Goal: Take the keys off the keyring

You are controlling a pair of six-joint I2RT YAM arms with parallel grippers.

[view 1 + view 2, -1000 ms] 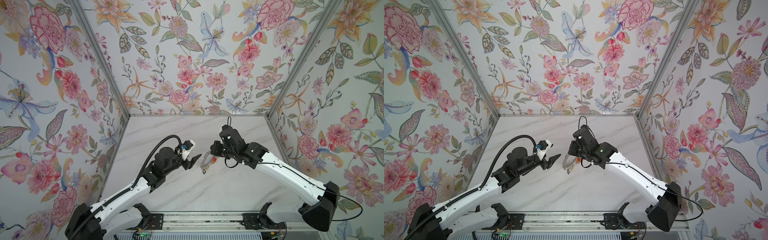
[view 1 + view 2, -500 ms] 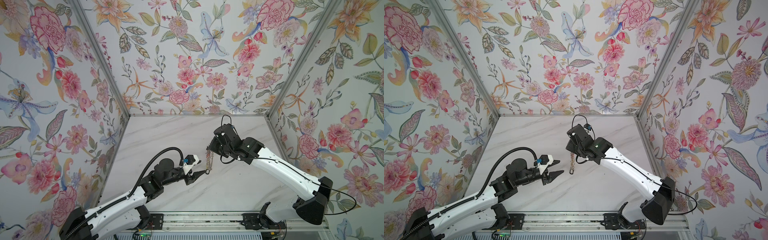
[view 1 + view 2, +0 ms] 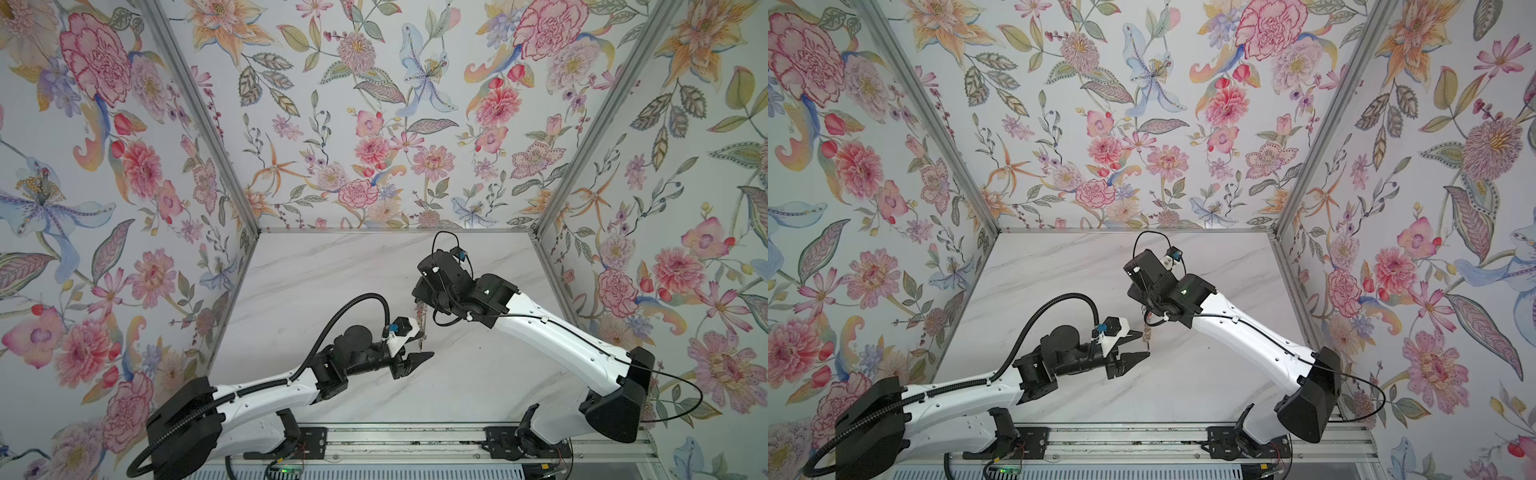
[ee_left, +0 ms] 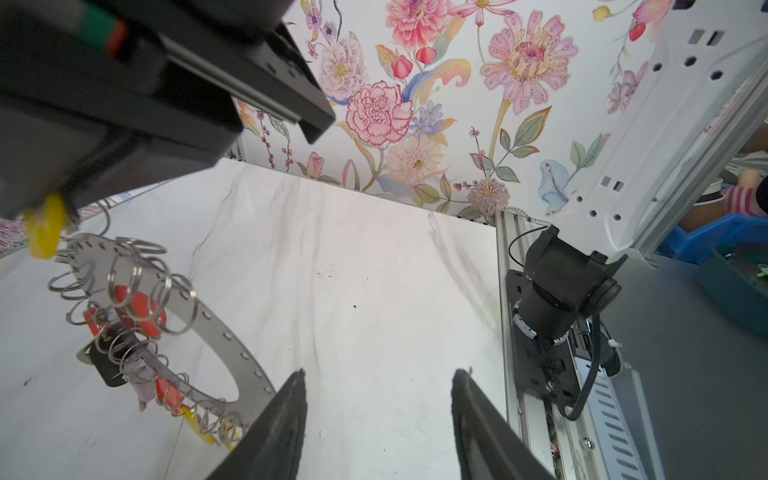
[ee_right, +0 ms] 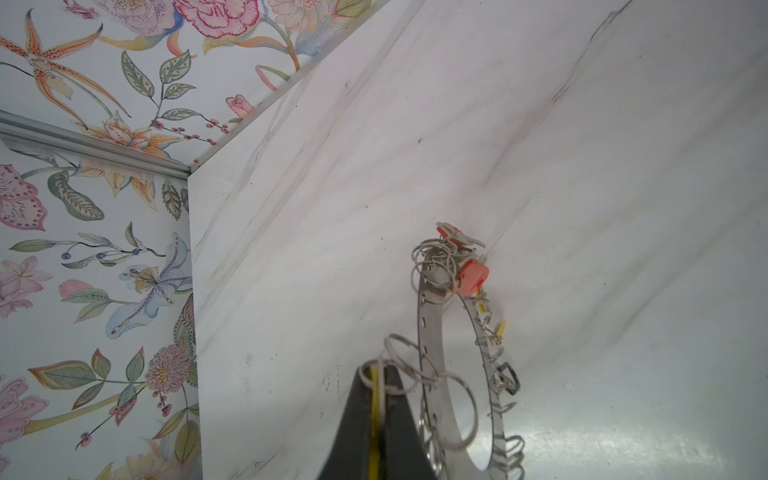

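Both arms wear white shells with black joints and black bases; the left arm (image 3: pixel 967 395) carries a ribbed black hose (image 3: pixel 1034 316), the right arm (image 3: pixel 1246 336) a thin black cable (image 3: pixel 701 401). The left gripper (image 3: pixel 1144 344) is black and tapers to points.

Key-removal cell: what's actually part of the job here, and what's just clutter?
Job: keyring, hanging from right gripper shut on yellow-tagged key; other keys on its loops; left gripper, open.
Bystanders: black clip on the ring; blue bin outside the cell; table.
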